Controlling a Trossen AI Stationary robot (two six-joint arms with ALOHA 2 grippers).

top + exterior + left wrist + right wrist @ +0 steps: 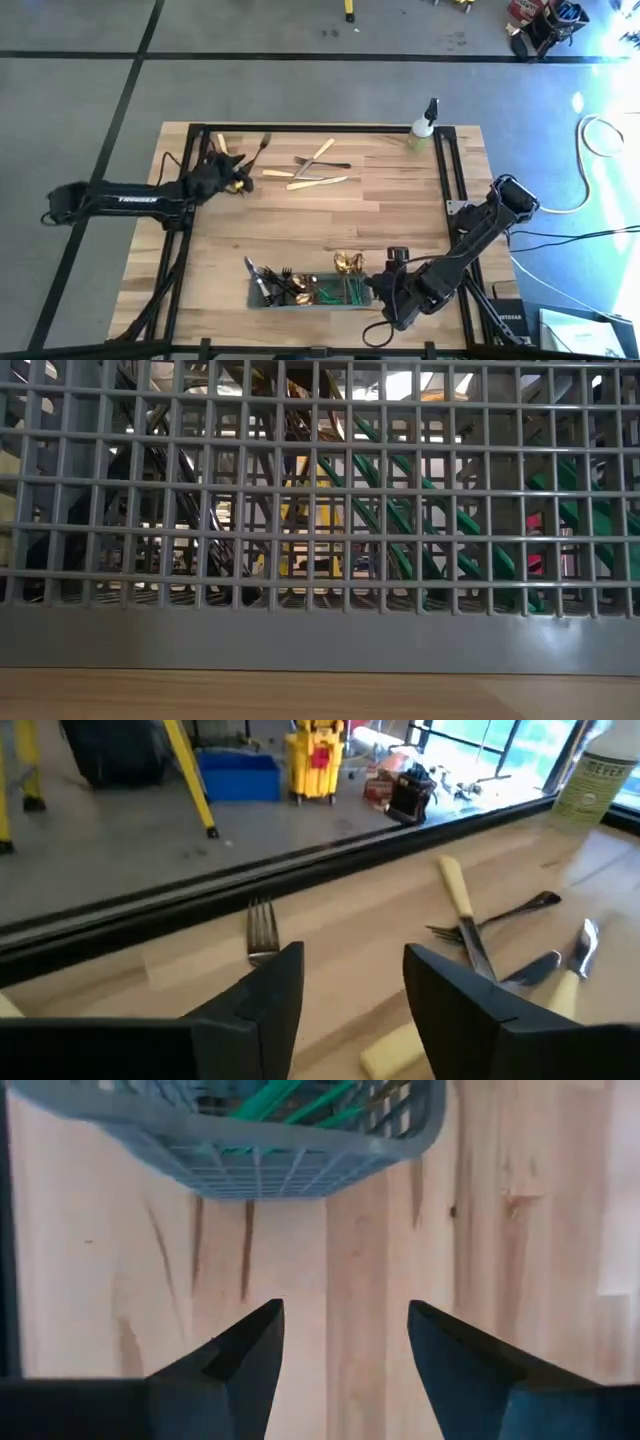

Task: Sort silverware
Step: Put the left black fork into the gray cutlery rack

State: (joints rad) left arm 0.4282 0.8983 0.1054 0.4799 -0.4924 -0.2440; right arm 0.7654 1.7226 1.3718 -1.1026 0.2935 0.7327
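Left claw (pixel 232 178): it is at the far left part of the surface (pixel 330 230), low over the wood. Its fingers (pixel 265 995) are apart and hold nothing.

Right claw (pixel 385 290): it waits at the near edge, just beside the right end of the caddy (pixel 262 299). Its fingers are apart and empty; the mesh wall of the caddy is just ahead of it.

Fork (pixel 262 930): a dark fork lies just ahead of the left claw, a little to one side of the gap. In the high view its long axis runs diagonally, and the tines point away from the claw.

Loose group (pixel 315 168): to the right of the left claw, and apart from it, several cream-handled pieces lie crossed over each other. Their axes go mostly left to right, with one piece leaning steeper across the others.

Near the left claw: a small gold piece (pixel 238 184) lies close beside the fingers; I cannot tell what kind it is.

Already sorted: the caddy holds dark pieces at its left, gold ones in the middle and green-handled ones at its right.

Still to do: I judge that about half of the work is left, because the fork and the loose group are not yet in the caddy.

Spray bottle (pixel 424 128): it stands at the far right corner, well apart from both claws.
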